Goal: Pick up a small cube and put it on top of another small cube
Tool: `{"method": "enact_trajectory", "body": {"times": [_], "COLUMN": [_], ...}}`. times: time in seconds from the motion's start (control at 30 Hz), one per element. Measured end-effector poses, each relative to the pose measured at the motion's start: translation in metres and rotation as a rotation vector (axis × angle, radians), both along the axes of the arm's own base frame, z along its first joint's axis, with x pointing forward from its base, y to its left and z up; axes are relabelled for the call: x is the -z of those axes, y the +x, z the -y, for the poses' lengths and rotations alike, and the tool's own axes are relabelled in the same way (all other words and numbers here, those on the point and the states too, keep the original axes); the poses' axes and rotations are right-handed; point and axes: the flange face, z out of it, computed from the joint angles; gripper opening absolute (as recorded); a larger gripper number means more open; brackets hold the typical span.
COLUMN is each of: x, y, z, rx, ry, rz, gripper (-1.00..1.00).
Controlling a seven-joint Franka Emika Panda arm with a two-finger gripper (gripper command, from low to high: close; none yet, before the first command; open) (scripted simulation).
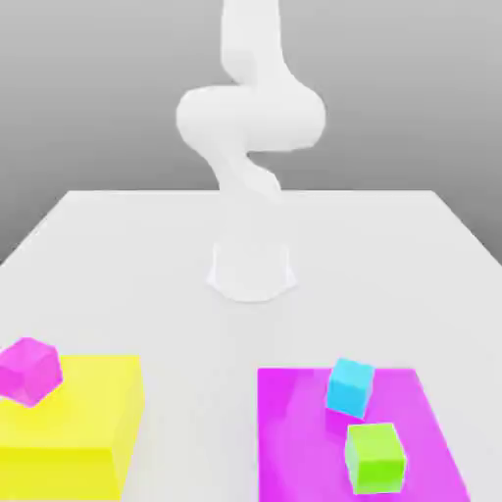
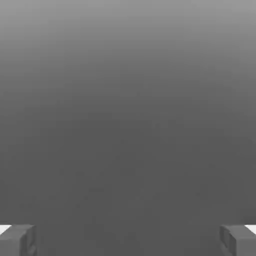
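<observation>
Small green cube (image 1: pixel 376 459) | plain-faced (quite bright) | on magenta panel (image 1: pixel 304 441) | gripper (image 2: pixel 128 240) fingers apart

Grey gradient backdrop, 1 pale flat tabletop (image 1: pixel 363 255), bright light

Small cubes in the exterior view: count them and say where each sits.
3: the magenta cube on the yellow block; the cyan cube and green cube on the magenta panel. Others may be hidden.
</observation>
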Motion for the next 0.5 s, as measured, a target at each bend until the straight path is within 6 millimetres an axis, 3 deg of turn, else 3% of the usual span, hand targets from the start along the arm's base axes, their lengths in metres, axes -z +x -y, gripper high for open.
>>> {"method": "enact_trajectory", "body": {"times": [0.23,0.37,0.5], "x": [0.101,0.163,0.226], "y": [0.055,0.068,0.066], "z": [0.078,0.128,0.177], "rx": [0.42,0.662,0.908], "ry": [0.181,0.282,0.382], "rz": [-0.136,-0.196,-0.248], "gripper": [0.0,0.0,0.0]}}
